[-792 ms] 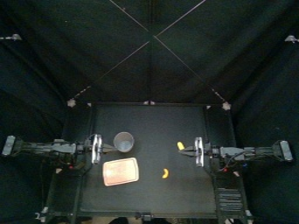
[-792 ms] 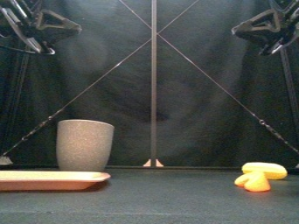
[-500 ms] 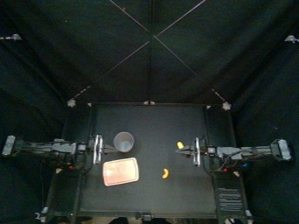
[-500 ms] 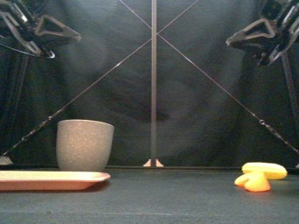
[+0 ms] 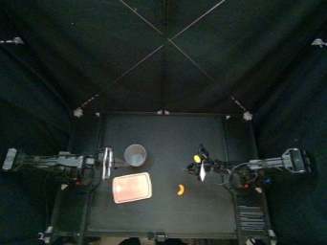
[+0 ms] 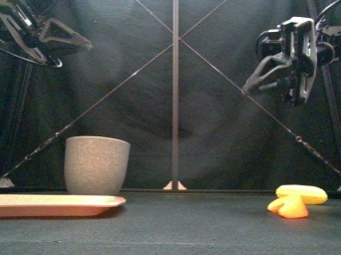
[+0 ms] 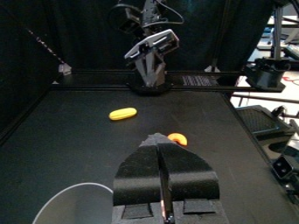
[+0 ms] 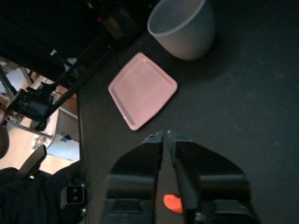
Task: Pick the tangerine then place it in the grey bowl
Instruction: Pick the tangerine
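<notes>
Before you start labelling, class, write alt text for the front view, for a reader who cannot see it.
A grey cup stands at left behind a flat pink tray; at right an orange tangerine lies in front of a yellow toy. The right tool hangs high at upper right, the left tool at upper left.

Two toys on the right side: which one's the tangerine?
The curved orange one in front is the tangerine; the yellow toy just behind it is elongated.

Top cam overhead, front table-lvl, wrist cams close; all see grey cup [image 6: 96, 164].
</notes>
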You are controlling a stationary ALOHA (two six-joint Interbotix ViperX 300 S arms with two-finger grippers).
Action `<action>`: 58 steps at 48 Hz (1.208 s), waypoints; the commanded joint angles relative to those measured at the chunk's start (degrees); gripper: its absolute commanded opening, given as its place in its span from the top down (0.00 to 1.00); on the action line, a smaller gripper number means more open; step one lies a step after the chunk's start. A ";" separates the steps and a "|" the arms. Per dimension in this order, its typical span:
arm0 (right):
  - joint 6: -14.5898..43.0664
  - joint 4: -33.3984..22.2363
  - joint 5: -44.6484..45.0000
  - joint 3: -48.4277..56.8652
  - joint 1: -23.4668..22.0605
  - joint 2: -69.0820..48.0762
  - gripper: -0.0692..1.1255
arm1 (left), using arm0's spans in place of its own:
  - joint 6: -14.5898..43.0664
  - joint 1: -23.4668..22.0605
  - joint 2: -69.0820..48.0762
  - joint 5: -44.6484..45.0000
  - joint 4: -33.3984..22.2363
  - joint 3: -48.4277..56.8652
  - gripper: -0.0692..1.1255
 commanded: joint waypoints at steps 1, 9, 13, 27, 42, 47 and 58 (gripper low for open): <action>0.00 3.96 1.05 -1.41 0.62 1.67 0.25 | 0.09 0.18 0.26 -0.18 0.09 -0.97 0.87; 0.26 14.06 7.91 -1.58 1.49 3.34 0.14 | 0.09 0.18 0.26 -0.18 0.00 -0.62 0.87; 0.09 21.80 13.27 -1.49 1.67 4.22 0.15 | 0.09 0.18 0.26 -0.18 0.00 -0.35 0.87; 0.18 30.50 23.55 -2.02 1.32 7.21 0.15 | 0.00 0.62 0.26 -0.70 -0.09 0.18 0.87; 0.35 33.40 16.44 -4.39 2.20 18.98 0.16 | -0.18 0.97 0.26 -0.62 -0.35 0.26 0.87; 0.26 34.80 16.17 -5.89 2.64 22.32 0.16 | -0.18 0.88 0.26 -0.62 -0.62 0.35 0.87; 0.35 36.21 13.97 -7.38 4.22 24.26 0.16 | -0.09 0.97 0.26 -0.62 -0.79 0.35 0.87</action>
